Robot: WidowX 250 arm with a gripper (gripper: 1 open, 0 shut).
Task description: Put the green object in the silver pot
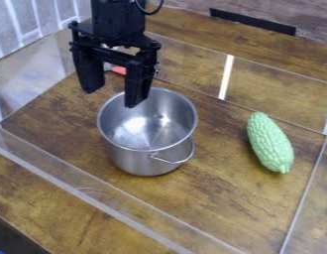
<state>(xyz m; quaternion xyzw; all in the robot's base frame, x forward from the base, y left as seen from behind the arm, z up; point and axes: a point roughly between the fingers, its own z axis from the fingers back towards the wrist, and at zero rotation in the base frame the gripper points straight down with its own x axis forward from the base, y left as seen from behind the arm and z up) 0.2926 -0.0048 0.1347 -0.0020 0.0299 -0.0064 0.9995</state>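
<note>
Evidently the job is standing at its opening step, the reach for the vegetable: the light-green bumpy toy bitter melon (270, 143) is lying on the wooden tabletop (213, 203), to the right of the stainless-steel pot (149, 134) in the view and well apart from it. The black two-fingered gripper (111, 88) is hanging over the pot's far left side, its fingers spread and pointing down, with nothing showing between them. Whether the tips are touching the rim, I cannot tell. The pot is standing upright, its mouth facing up and its wire handle loop (174, 155) hanging on the near side.

What the next move is calling for, I judge, is a lift clear of the rim, then a swing across to the melon. Its long axis is running slightly aslant, from the far side toward the near right, so the wrist is probably needing a turn to set the fingers across the narrow middle. The tapered ends are offering poorer holds, and the rounded body could be rolling if one finger lands first.
</note>
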